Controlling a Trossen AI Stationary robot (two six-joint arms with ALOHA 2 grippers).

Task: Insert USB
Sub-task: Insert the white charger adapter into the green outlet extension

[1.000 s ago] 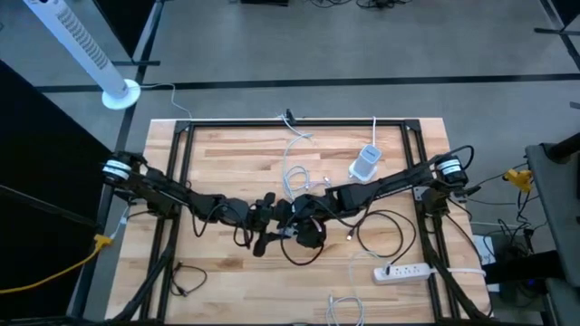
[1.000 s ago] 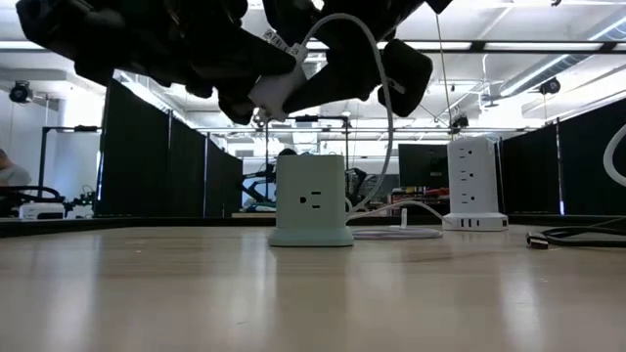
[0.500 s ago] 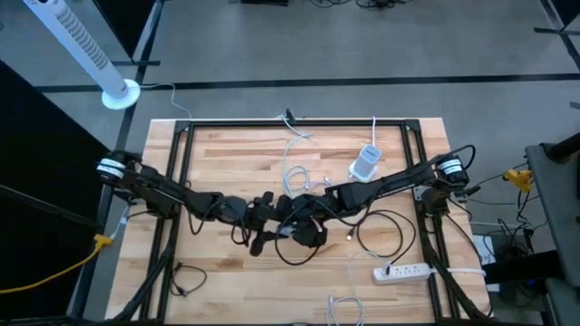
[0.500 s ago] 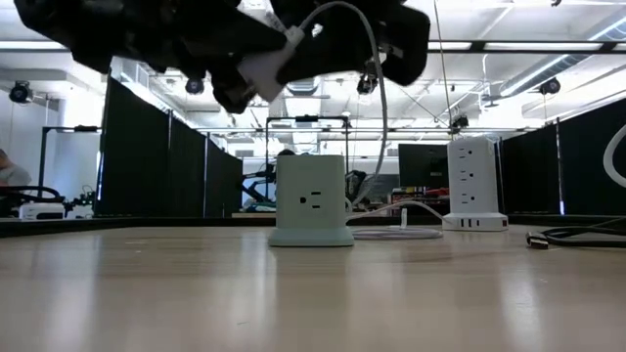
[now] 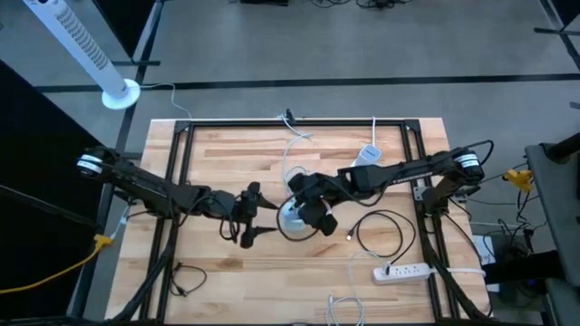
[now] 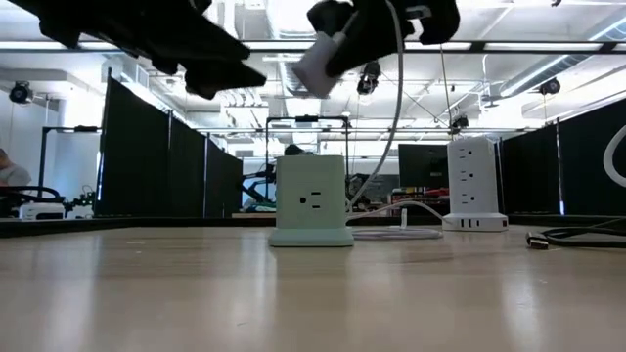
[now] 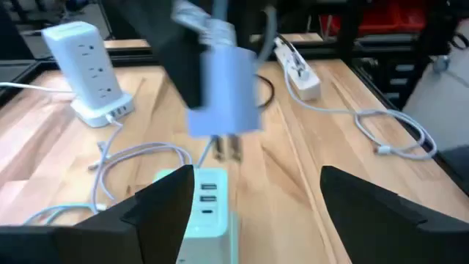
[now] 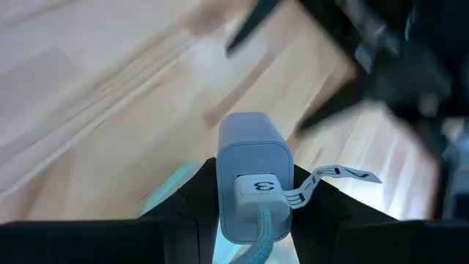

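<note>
Right end effector (image 8: 253,209) clamped on a pale blue-grey boxy wall charger (image 8: 253,165) with a tagged grey cable plugged into its back, carried in the air over the middle of the light wooden slatted counter (image 5: 217,145). Charger's prongs pointing down, just above a squat mint-green outlet cube (image 7: 201,202) with USB ports on its top face, not yet touching it. Left end effector (image 5: 246,217) spread wide and holding nothing, just beside the charger on its own side, fingers (image 7: 165,213) framing the cube from the wrist view. Farther off: a white outlet tower (image 7: 84,70) near the far edge, a white power strip (image 5: 403,270) near the right front corner, loose pale cables (image 5: 294,167) between. Judged progress: cable already seated in the charger, charger lifted and roughly lined up; pushing the prongs into a socket on the cube's side left to do. Against the earlier frames: left end effector now released and drawn back toward its own side, where both had been bunched together on the charger; right arm swung so that the charger sits over the cube.
</note>
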